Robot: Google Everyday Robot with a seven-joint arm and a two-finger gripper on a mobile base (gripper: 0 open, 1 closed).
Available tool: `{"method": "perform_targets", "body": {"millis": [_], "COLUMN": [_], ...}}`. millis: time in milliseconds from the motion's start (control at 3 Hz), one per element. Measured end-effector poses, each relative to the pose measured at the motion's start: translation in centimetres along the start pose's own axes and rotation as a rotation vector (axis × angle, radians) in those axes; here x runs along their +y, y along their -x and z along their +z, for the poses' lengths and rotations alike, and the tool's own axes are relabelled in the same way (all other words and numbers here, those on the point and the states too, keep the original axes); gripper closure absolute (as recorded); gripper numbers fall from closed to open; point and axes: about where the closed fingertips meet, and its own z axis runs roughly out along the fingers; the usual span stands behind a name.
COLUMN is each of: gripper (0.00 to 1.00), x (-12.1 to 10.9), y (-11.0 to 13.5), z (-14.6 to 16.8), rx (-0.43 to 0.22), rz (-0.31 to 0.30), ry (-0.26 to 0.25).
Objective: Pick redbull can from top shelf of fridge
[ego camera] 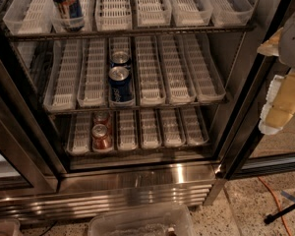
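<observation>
Floor [243, 213]: speckled terrazzo, beige with dark flecks, visible lower right. An orange cable [274, 200] curves across it. A thin black rod [285, 213] lies slanted just beside the cable, with blue tape [294, 194] at the right edge. A clear plastic bin [137, 220] sits bottom centre, contents unclear. Light is warm and dim. The gripper [275, 107] hangs at the right edge, mid-height.

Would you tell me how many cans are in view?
5: redbull can on the top shelf; front blue can, rear blue can mid-rack; front red can, rear red can below. More may hide. Claw at right, outside the fridge.
</observation>
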Motion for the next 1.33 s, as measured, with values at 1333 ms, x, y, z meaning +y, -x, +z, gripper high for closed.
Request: {"method": "perform_targets", "body": {"millis": [1333], "gripper": [0.00], "x": [2.2], "y": [3.6], "z": [2.0], "rx": [-0.300], "rz": [0.024], "ry": [-0.035]}}
